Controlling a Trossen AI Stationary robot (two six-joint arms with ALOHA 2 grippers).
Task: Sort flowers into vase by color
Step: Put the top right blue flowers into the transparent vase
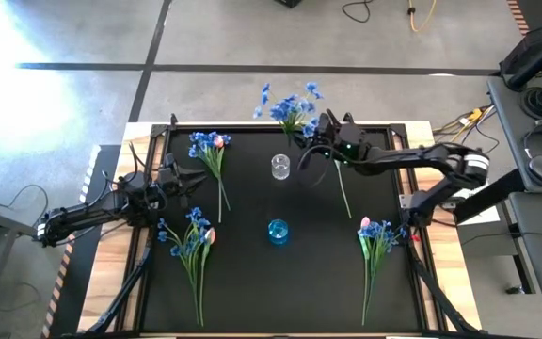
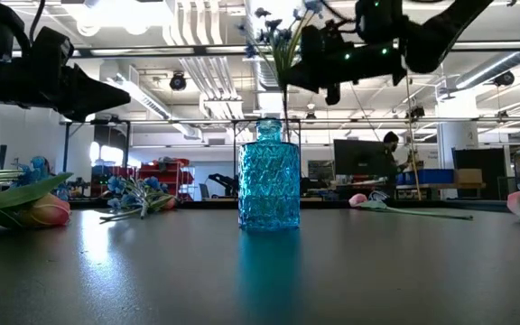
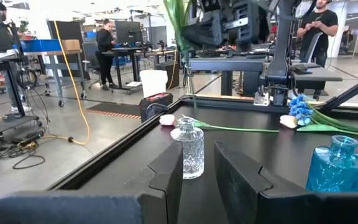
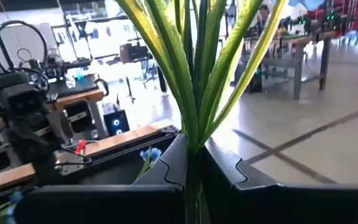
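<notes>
Flowers (image 1: 199, 247) lie in three bunches on the surface; both vases look empty. Left gripper (image 1: 188, 179) waits, narrowly open. Right gripper (image 1: 310, 141) grips a blue spray (image 1: 290, 105) by the clear vase (image 1: 280, 168)

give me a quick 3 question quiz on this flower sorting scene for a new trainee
1. True or false: the right end effector is shut on a blue flower spray, held up off the table.
2. Multiple choice: how many vases stand on the black mat? A) one B) two C) three
3. Fill in: the vase farther from the table's front edge is the ____ one, and the nearer is blue.

Key:
1. True. The right wrist view shows the green stem pinched between the fingers.
2. B. There is a clear vase and a blue vase.
3. Clear.

The left end effector waits open at the mat's left side.
</notes>
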